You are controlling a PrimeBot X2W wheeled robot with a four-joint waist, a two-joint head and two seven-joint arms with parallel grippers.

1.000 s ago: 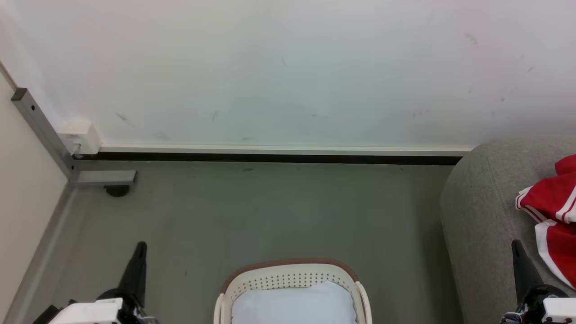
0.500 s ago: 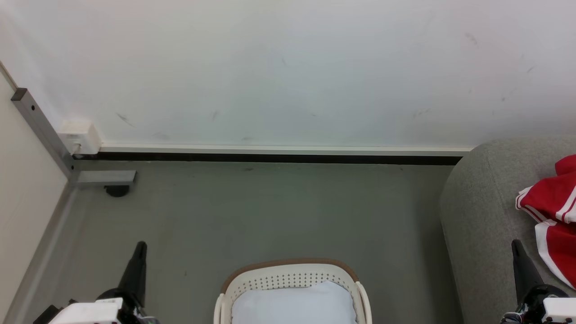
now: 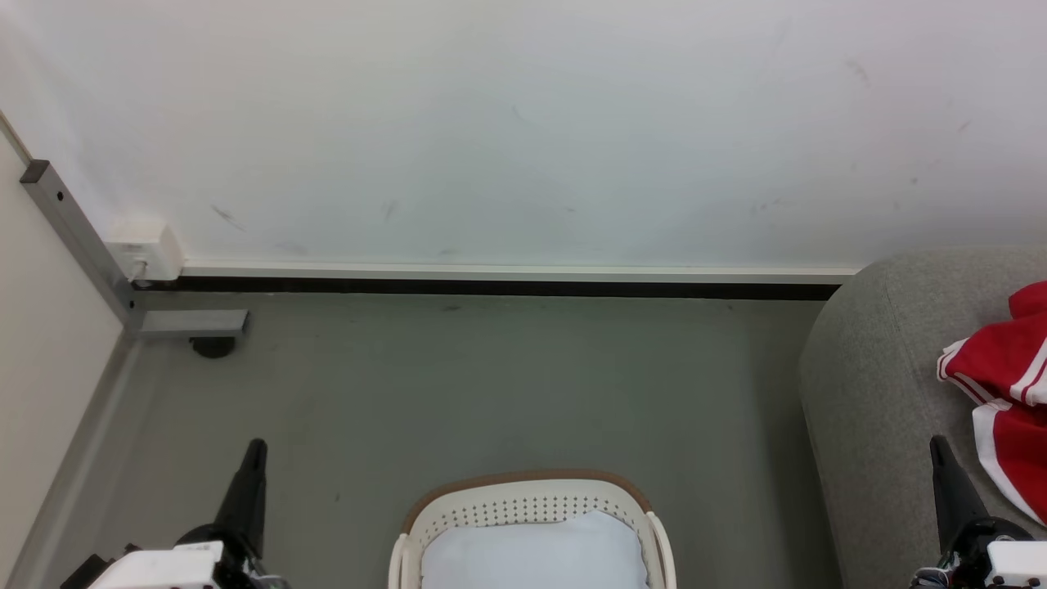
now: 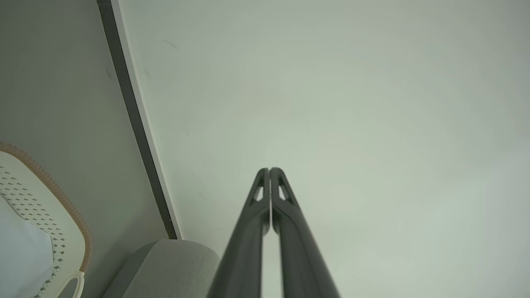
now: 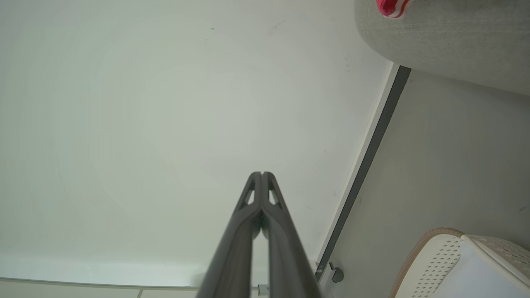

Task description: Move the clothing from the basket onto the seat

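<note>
Head view: left gripper (image 3: 255,448) and right gripper (image 3: 938,443), both pinched together empty, could shove rather than grasp the pale cloth (image 3: 536,550) in the basket (image 3: 527,478) at 6 o'clock.

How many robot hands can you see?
2. The left hand is at the lower left, above the floor beside the basket. The right hand is at the lower right, by the seat. Both are shut and empty. None seems hidden.

Wall (image 3: 523,123): white, faintly scuffed
Skirting (image 3: 507,287): black strip under white trim
Floor (image 3: 491,384): grey-green
Metal rail (image 3: 74,233): grey, left corner
</note>
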